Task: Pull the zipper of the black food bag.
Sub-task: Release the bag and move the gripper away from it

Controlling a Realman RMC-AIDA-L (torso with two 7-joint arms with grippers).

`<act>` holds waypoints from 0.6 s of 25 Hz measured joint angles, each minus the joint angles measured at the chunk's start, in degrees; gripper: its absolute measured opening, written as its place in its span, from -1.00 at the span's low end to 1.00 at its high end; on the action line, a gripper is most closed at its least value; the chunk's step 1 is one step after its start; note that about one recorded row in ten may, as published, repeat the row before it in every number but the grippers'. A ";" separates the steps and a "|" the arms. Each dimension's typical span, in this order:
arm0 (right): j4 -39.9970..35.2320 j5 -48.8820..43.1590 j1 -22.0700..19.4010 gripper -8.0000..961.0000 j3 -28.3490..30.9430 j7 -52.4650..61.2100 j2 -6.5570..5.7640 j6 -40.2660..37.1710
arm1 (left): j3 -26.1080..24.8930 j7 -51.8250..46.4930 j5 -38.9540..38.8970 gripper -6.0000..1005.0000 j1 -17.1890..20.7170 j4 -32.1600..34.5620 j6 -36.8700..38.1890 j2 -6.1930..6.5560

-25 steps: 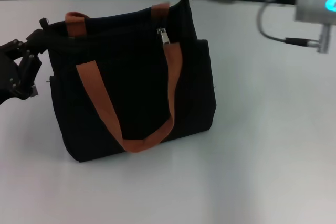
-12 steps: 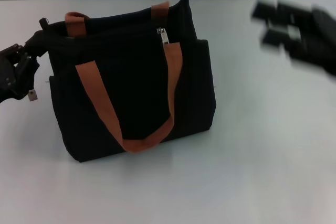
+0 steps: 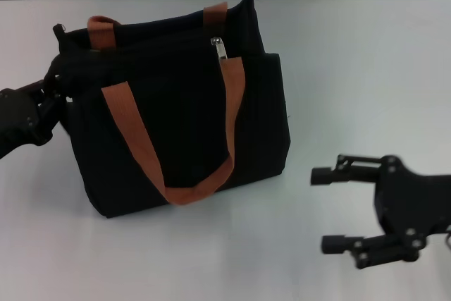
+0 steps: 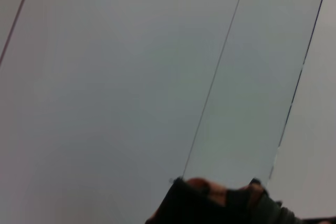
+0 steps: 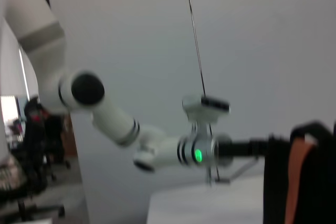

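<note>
Head view shows the black bag (image 3: 180, 103) standing on the white bench (image 3: 366, 82). Its zipper (image 3: 220, 48) hangs near the top edge. Left hand (image 3: 53, 93) pinches the bag's side, likely to steady it. Right hand (image 3: 331, 209) is moving, open, holding nothing.

The black food bag (image 3: 183, 103) fills the table's (image 3: 352, 68) left-centre; bare tabletop lies right and far-right, seemingly unobstructed.
</note>
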 joint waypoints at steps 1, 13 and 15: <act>0.47 -0.88 -0.03 0.64 0.00 -0.88 0.26 1.10 | 0.13 0.01 0.00 -0.88 0.06 0.06 -0.06 0.00; 1.59 -2.25 -0.16 0.70 0.20 -2.69 2.32 6.24 | 4.56 -8.19 1.71 -0.17 0.94 5.99 1.67 5.10; 1.71 -2.36 -0.02 0.70 0.20 -2.77 2.68 8.28 | 3.53 -11.88 1.82 -0.07 1.54 7.72 5.29 7.43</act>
